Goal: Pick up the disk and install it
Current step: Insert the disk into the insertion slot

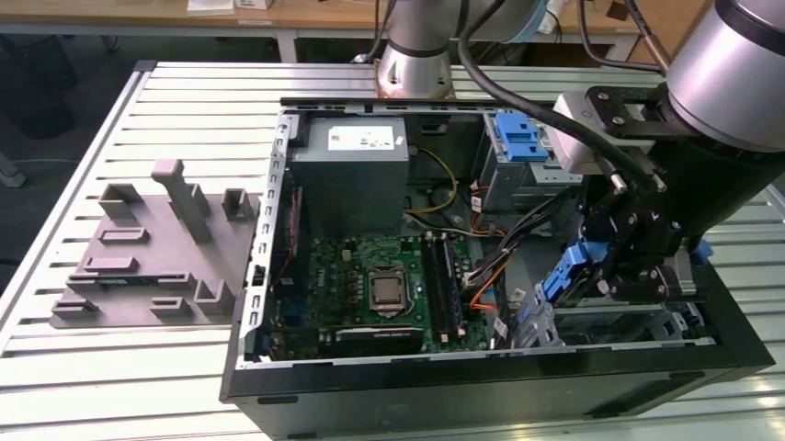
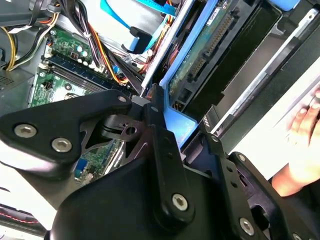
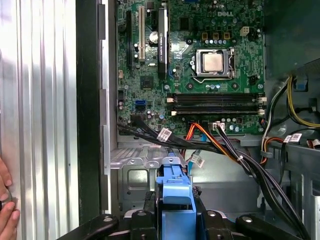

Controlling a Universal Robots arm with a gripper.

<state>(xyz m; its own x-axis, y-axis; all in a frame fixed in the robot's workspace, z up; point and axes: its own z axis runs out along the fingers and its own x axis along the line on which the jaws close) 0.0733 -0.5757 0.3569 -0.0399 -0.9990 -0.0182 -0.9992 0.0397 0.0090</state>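
The disk (image 1: pixel 574 276) is pinched edge-on by the pincer (image 1: pixel 620 276) over the drive cage (image 1: pixel 638 322). It is judged rigid, fairly heavy, shock-sensitive; the blue rails are the preferred hold.

Blue plastic disk (image 3: pixel 176 195) rails, glossy

White lettering stands on the motherboard (image 3: pixel 200 30), a printed sticker (image 1: pixel 366 139) on the grey box (image 1: pixel 356 184).
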